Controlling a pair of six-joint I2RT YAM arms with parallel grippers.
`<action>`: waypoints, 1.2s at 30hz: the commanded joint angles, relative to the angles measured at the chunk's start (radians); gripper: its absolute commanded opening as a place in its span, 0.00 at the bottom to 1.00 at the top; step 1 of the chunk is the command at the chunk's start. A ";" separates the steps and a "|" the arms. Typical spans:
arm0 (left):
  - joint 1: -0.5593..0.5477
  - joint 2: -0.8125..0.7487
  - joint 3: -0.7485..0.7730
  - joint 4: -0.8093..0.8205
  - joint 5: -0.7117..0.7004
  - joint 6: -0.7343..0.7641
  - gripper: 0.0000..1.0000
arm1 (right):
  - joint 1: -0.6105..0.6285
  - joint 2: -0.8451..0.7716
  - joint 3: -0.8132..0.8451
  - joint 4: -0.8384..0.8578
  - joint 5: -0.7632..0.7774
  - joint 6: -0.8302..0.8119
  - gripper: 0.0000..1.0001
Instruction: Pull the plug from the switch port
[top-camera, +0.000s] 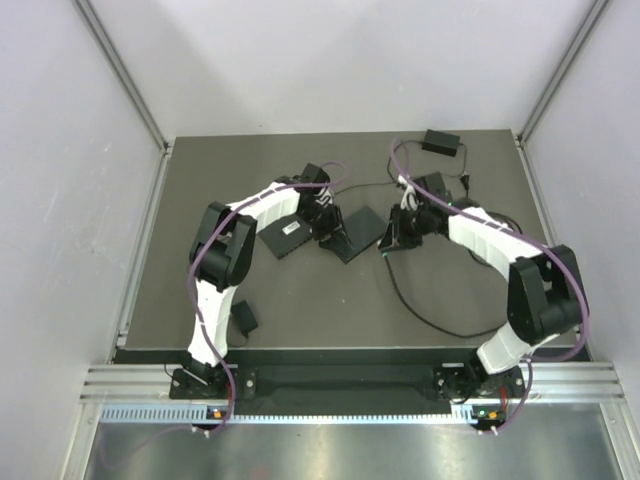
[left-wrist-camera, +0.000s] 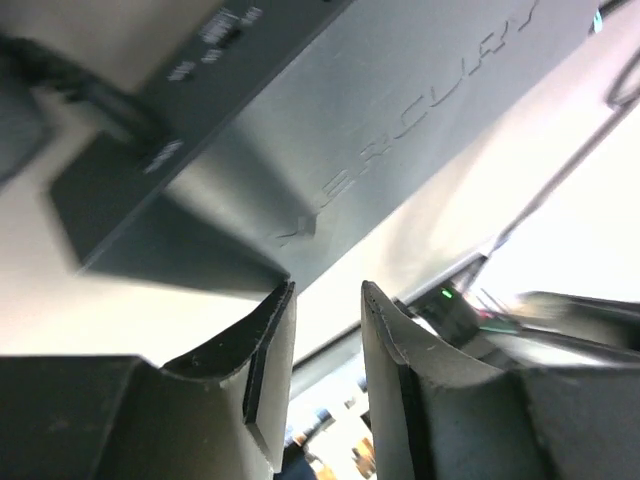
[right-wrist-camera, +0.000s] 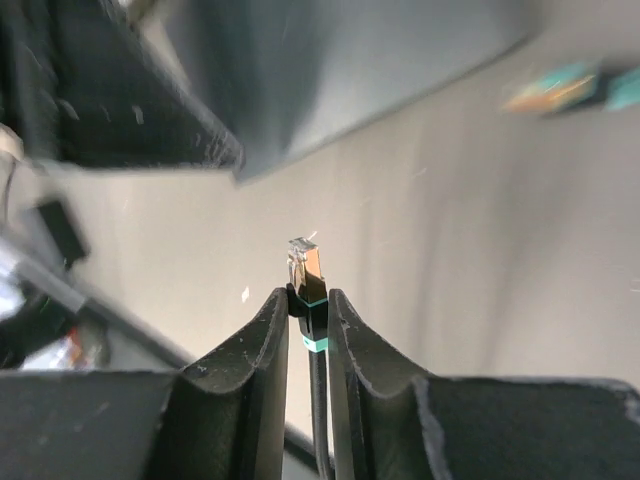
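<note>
1 plug (right-wrist-camera: 305, 268) out of its port, clamped in the right gripper (right-wrist-camera: 308, 300).

Plug's long axis runs straight out along the fingers, tip pointing away from the wrist, cable (right-wrist-camera: 319, 400) trailing back between them. Switch (top-camera: 360, 232) lies just beyond and to the left, apart from the plug, so any further pull goes away from it. Left gripper (left-wrist-camera: 328, 290) sits at the switch's far edge, 2 jaws apart, nothing seen between them.

Two arms (top-camera: 222, 250), two flat black boxes (top-camera: 288, 236), more than one plug (right-wrist-camera: 305, 265).
</note>
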 joint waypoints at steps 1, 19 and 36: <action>0.004 -0.093 0.033 -0.057 -0.130 0.085 0.38 | -0.024 -0.092 0.147 -0.150 0.288 -0.077 0.00; 0.023 -0.277 -0.036 -0.165 -0.282 0.188 0.38 | -0.397 0.179 0.521 -0.181 0.630 0.094 0.09; 0.063 -0.423 -0.122 -0.145 -0.463 0.156 0.37 | -0.094 0.326 0.621 -0.141 0.227 -0.074 0.50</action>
